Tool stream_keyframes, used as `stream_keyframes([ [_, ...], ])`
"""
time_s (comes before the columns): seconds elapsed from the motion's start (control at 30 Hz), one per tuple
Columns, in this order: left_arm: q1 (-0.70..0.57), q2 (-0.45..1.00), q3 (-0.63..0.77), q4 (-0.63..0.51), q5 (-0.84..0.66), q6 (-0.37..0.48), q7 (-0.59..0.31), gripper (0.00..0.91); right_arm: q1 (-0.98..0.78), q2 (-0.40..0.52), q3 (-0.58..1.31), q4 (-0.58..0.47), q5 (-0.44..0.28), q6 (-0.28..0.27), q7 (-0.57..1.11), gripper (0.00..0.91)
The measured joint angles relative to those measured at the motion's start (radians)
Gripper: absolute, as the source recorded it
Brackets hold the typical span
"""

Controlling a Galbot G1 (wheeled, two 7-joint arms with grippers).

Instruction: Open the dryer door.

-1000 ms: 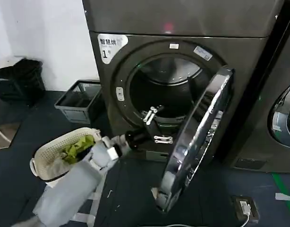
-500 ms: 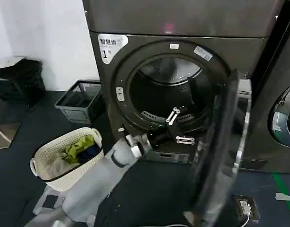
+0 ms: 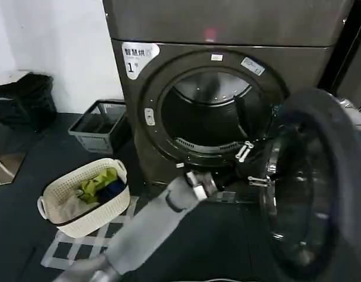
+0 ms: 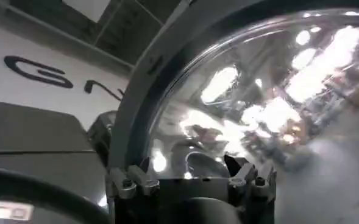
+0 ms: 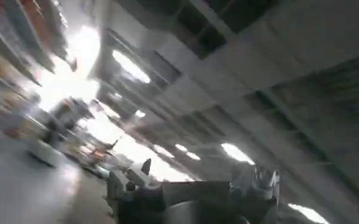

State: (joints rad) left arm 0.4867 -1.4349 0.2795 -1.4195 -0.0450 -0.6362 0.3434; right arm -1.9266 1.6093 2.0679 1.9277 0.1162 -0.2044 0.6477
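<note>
The door [image 3: 313, 188] hangs swung wide at the frame's right, well clear of the drum [image 3: 213, 117]. The left gripper [image 3: 251, 165], fingers spread, sits at its inner rim – a heavy, stiff, slick hinged thing, probably best pushed at the rim, not pinched; the right gripper [image 5: 191, 182] is spread too

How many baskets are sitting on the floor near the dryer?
2: a white basket holding clothes, by the robot's left arm, and a dark wire basket against the wall beside the dryer. More could be hidden behind the open door.
</note>
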Motion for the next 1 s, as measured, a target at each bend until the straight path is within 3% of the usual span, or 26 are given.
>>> stream_keyframes([
  [0.23,-0.022,-0.069,0.031,0.05,0.016,0.012,-0.006,0.907,-0.022,0.0,0.025,-0.002,-0.02,-0.097,0.03,0.907],
  [0.6,-0.064,-0.176,0.095,0.132,0.037,0.012,-0.016,0.907,-0.028,0.0,0.008,-0.035,-0.053,-0.078,0.032,0.907],
  [1.0,-0.09,-0.174,0.174,0.231,0.061,0.025,-0.034,0.907,-0.028,0.0,0.001,-0.044,-0.059,-0.082,0.027,0.907],
])
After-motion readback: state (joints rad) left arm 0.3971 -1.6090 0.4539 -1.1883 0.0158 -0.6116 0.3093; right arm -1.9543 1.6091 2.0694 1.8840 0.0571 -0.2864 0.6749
